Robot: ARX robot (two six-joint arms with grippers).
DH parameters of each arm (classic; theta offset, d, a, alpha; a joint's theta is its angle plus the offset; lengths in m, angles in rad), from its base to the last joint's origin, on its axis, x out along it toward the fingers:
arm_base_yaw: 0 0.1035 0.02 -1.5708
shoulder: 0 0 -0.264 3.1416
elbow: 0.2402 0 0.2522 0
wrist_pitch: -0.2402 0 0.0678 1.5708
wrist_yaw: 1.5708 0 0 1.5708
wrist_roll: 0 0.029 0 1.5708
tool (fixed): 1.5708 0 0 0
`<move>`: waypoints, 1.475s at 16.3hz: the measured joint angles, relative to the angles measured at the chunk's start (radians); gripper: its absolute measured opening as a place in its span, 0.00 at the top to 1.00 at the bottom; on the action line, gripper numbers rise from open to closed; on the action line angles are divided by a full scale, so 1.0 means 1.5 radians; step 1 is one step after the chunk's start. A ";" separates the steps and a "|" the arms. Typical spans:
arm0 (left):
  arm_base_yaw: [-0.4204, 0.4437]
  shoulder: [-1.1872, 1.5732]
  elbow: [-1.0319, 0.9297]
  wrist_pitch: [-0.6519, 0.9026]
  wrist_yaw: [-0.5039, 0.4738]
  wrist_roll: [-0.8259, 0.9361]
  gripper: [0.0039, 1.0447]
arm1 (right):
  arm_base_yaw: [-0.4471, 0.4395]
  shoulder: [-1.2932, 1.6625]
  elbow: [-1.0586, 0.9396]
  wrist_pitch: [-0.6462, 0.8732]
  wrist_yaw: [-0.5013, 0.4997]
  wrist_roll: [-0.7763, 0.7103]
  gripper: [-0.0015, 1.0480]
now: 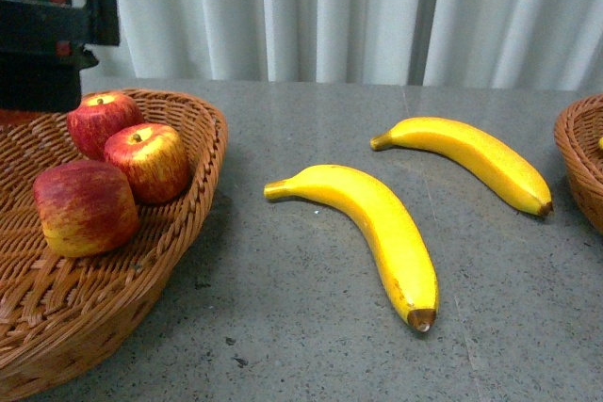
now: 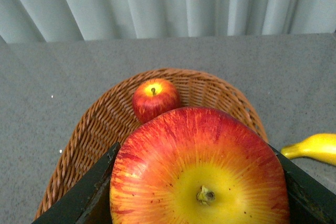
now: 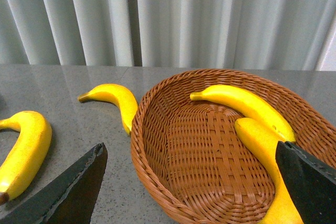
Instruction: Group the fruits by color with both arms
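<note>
**Front view.** The left basket (image 1: pixel 203 129) holds three apples: back apple (image 1: pixel 102 121), middle apple (image 1: pixel 149 162) touching it, and front apple (image 1: pixel 85 206) lying on its side. The left arm (image 1: pixel 42 35) hangs over the basket's far end; one of its fingers is seen here. On the table (image 1: pixel 283 327), between the baskets, lie the near banana (image 1: pixel 377 223) and the far banana (image 1: pixel 471 157), apart from each other. The right basket (image 1: pixel 575 157) shows only an edge.

**Left wrist view.** The left gripper (image 2: pixel 199 192) is clamped on a fourth apple (image 2: pixel 194 150), stem end to the camera, with a finger on each side. It is held above the left basket, where one apple shows below.

**Right wrist view.** The right gripper (image 3: pixel 189 187) is spread wide and grips nothing, above the right basket. Inside are two bananas: one (image 3: pixel 247 106) along the far wall, one (image 3: pixel 262 150) running under a finger. The two table bananas lie outside the rim.

**Status (judged).** Three apples are placed. The fourth is over its basket and needs only lowering and letting go. Two bananas are in, and two are left for the right arm.
</note>
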 joint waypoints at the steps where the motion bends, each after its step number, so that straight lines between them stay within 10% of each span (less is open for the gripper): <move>1: 0.001 -0.007 -0.009 -0.008 0.000 -0.014 0.35 | 0.000 0.000 0.000 0.000 0.000 0.000 0.06; 5: 0.000 -0.019 -0.021 -0.001 -0.001 -0.036 0.04 | 0.000 0.000 0.000 0.000 0.000 0.000 0.06; 17: -0.060 -0.042 -0.013 0.132 0.048 0.007 0.06 | 0.000 0.000 0.000 0.000 0.000 0.000 0.06; 24: 0.168 -0.372 -0.275 0.112 0.251 0.023 0.82 | 0.000 0.000 0.000 0.000 0.000 0.000 0.06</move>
